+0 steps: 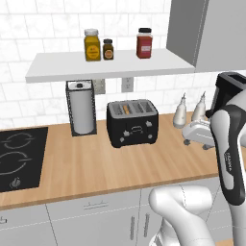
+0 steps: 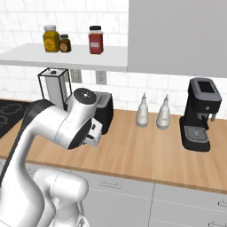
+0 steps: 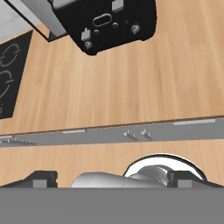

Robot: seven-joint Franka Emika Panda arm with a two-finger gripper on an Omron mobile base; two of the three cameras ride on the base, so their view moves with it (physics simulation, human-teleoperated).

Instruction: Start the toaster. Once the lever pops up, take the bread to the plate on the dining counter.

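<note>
Because the toaster [image 1: 132,123] at frame centre holds bread [image 1: 126,109] in a left slot, lever pressed, your gripper [image 3: 111,178] hangs back with jaws released.

Paper towel roll [image 1: 82,109] upper left of centre; three jars [image 1: 108,49] on shelf [image 1: 57,67] at top; cooktop [image 1: 19,156] left edge; coffee machine [image 2: 200,114] right; two white bottles [image 2: 142,111] centre.
</note>
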